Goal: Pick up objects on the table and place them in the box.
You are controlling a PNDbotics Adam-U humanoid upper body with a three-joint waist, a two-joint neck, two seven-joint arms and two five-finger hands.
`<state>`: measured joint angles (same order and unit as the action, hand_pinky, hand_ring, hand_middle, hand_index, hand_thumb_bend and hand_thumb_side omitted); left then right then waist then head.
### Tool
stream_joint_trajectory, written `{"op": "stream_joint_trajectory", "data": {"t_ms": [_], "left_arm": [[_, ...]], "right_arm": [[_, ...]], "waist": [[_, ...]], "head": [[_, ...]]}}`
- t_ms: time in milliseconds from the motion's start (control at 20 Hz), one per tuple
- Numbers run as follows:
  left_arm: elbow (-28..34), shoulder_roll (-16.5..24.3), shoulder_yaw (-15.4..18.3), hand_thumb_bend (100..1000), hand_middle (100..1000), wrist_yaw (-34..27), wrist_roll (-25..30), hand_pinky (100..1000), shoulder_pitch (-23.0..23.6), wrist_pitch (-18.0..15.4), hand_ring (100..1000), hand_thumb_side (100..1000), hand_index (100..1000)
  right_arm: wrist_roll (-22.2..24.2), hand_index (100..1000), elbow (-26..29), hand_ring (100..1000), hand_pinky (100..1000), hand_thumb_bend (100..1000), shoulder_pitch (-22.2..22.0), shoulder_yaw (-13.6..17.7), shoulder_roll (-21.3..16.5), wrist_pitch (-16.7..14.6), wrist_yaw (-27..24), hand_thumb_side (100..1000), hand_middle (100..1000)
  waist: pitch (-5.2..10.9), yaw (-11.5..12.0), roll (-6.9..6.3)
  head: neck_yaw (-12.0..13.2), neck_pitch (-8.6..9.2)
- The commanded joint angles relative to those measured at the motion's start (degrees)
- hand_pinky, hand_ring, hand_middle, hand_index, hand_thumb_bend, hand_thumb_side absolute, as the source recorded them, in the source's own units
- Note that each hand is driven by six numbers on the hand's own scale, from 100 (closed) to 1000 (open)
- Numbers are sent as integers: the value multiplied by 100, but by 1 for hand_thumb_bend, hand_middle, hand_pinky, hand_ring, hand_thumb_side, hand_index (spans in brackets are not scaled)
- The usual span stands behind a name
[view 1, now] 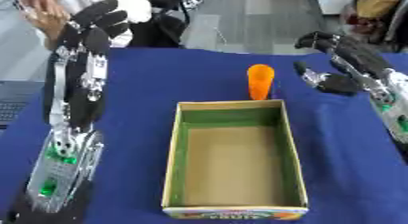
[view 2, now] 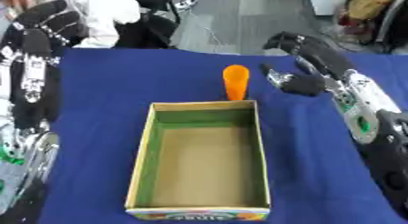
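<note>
So far nothing lies in the box (view 1: 234,116). The orange cup (view 1: 260,81) stands upright on the counter (view 1: 143,82), just beyond the box's 12 o'clock wall. The right hand (view 2: 307,63), fingers spread and holding nothing, hovers at the cup's 3 o'clock; the left hand (view 1: 86,45) idles open at 9 o'clock.

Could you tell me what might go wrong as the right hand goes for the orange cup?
The orange cup stands upright just beyond the box's far wall; a sideways nudge from the right hand, open close beside it, would likely topple it. Carrying it over, the cup might catch that far wall. The left hand, raised open at the left, seems out of the way.
</note>
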<state>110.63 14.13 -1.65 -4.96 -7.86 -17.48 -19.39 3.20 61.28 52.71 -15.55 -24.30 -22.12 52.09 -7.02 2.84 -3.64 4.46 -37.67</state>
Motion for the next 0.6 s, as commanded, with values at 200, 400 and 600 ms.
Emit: {"op": "stream_joint_trajectory", "data": {"t_ms": [200,400,600], "left_arm": [[224,-30,-24,834,801,-63,29,832,-144,-12,768,540,820],[281,-72,-39,836,801,-95,45,833,-200,-4,768,539,820],[323,-100,-50,837,801,-123,63,833,-253,3,768,538,819]], "right_arm": [[-146,866,-319,777,740,269,380,56,111,-150,352,1000,822],[-309,877,-540,780,739,297,520,118,166,-168,520,1000,829],[-422,885,-695,784,742,332,655,167,193,-143,669,1000,841]], "waist": [[19,99,-25],[-41,188,-24],[-101,264,-8]], "head": [[-145,182],[-222,293],[-270,378]]}}
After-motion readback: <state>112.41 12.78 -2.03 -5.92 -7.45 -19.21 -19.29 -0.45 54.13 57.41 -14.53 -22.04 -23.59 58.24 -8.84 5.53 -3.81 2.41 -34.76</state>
